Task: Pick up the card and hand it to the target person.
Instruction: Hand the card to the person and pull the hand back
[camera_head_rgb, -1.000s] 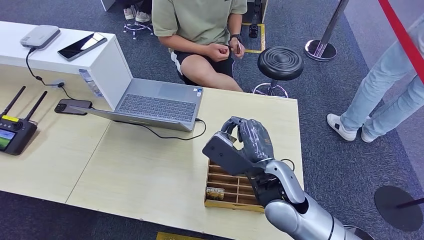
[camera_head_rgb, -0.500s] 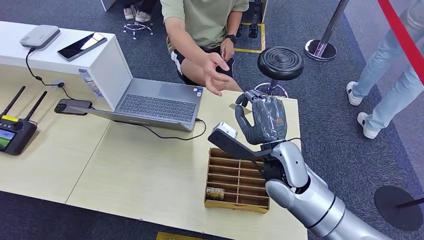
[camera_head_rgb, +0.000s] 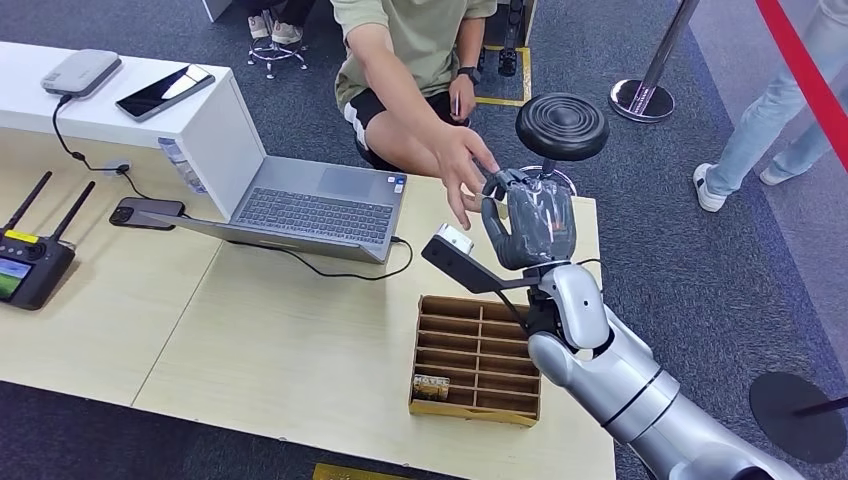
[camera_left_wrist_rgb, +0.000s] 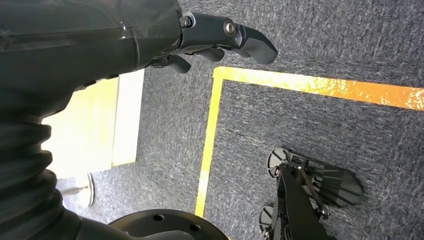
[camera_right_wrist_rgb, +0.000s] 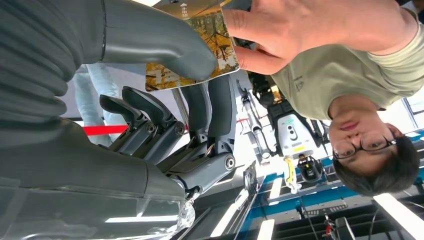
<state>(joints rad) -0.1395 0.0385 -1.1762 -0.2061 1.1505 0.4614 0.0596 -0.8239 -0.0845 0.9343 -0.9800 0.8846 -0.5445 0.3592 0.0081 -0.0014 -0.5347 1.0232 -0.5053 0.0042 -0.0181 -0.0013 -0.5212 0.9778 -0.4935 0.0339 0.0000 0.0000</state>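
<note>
One robot hand, the right hand, pinches the card between thumb and fingers, up over the far side of the worktop. The person's hand already touches the card's free end. It looks thin, light, stiff and slippery, so grab it flat by an edge. The left hand hangs with fingers curled and holds nothing. A wooden tray has a few small things in one near slot.

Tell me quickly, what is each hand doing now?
Left hand: hangs over the floor, holds nothing.
Right hand: holds the card; the person's hand grips it too.
</note>
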